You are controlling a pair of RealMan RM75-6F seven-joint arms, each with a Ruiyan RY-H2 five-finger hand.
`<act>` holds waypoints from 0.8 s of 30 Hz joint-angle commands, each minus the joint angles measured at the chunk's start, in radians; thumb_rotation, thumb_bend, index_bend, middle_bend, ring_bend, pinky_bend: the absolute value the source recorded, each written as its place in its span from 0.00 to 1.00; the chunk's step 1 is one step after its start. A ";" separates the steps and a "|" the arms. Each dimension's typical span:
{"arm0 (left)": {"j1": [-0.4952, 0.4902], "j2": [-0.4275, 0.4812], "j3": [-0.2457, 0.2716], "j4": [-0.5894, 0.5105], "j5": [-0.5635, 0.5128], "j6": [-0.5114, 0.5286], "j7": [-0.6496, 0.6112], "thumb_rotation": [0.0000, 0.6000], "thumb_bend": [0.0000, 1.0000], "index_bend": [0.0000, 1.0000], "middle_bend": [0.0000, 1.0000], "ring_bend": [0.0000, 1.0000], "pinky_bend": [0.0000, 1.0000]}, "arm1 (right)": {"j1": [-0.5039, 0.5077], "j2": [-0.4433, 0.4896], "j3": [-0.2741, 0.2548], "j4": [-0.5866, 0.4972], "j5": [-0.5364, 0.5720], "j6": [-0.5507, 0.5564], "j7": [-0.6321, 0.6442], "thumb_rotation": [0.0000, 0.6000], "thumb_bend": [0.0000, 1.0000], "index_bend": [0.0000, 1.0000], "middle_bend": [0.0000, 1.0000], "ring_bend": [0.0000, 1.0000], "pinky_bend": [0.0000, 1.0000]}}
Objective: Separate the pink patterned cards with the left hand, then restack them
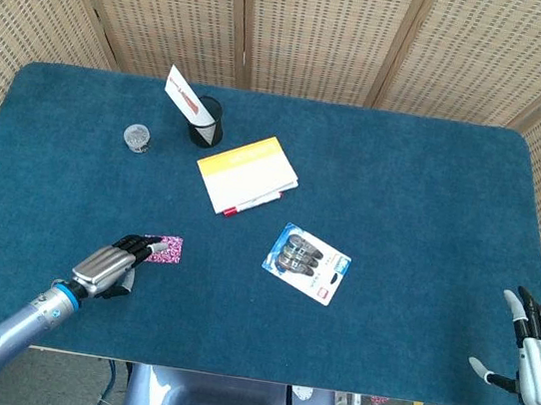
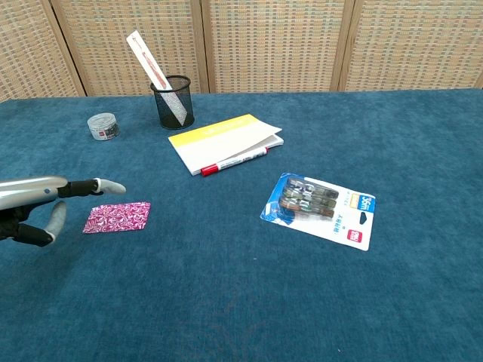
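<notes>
The pink patterned cards [image 1: 165,247] [image 2: 118,216] lie in one flat stack on the blue table, left of centre. My left hand [image 1: 112,265] [image 2: 41,204] hovers at their near-left side with fingers stretched out flat and thumb apart, its fingertips [image 1: 142,246] reaching over the stack's left edge in the head view. In the chest view the hand floats above the cloth, holding nothing. My right hand [image 1: 539,346] hovers at the table's near right corner, fingers spread and empty.
A black mesh pen cup [image 1: 206,122] with a ruler stands at the back left, a small round tin [image 1: 137,138] beside it. A yellow notepad [image 1: 246,173] with a red pen sits mid-table. A blister pack of clips [image 1: 306,263] lies right of the cards.
</notes>
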 commanded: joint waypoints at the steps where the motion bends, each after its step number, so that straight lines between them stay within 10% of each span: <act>1: -0.015 -0.035 -0.002 0.025 -0.033 -0.017 0.010 1.00 1.00 0.00 0.00 0.00 0.00 | 0.000 0.001 -0.001 -0.001 0.000 -0.001 0.002 1.00 0.13 0.00 0.00 0.00 0.00; 24: -0.071 -0.103 0.031 0.014 -0.118 -0.077 0.045 1.00 1.00 0.00 0.00 0.00 0.00 | 0.002 0.005 -0.002 -0.002 0.002 -0.007 0.009 1.00 0.13 0.00 0.00 0.00 0.00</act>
